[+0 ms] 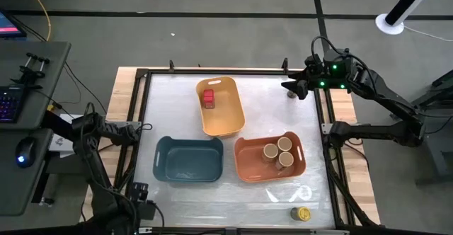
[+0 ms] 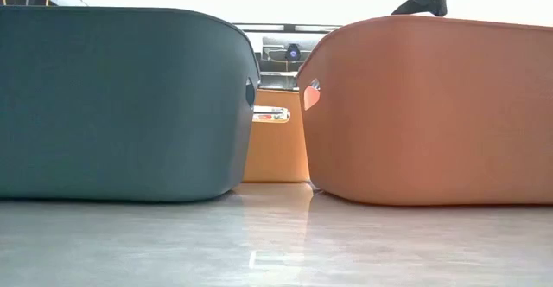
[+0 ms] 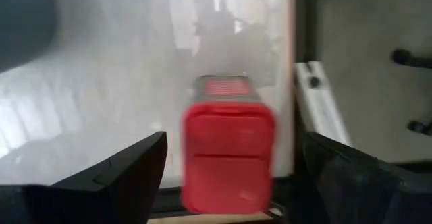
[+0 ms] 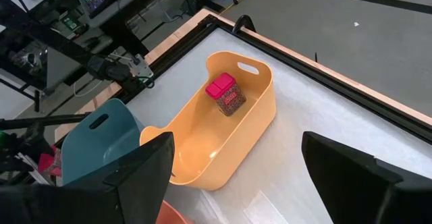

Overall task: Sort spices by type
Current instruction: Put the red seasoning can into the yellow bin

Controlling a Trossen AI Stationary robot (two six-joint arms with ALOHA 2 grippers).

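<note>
Left gripper (image 3: 229,177) at the table's near-left corner, fingers spread wide, holding nothing; a red boxy tin (image 3: 228,153) stands upright between them, red lid up, untouched. Right gripper (image 4: 236,177) wide open, empty, raised over the far-right corner. Second red tin (image 1: 208,98) upright in the yellow bin (image 1: 230,125). Three tan-lidded jars (image 1: 278,152) upright in the orange bin (image 1: 248,168). Yellow-lidded jar (image 1: 302,213) by the near edge.

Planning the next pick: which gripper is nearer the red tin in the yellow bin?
Right. The right gripper hovers beside the yellow bin, across from the red tin; the left gripper is at the table's near-left corner, on the near side of the teal bin.
</note>
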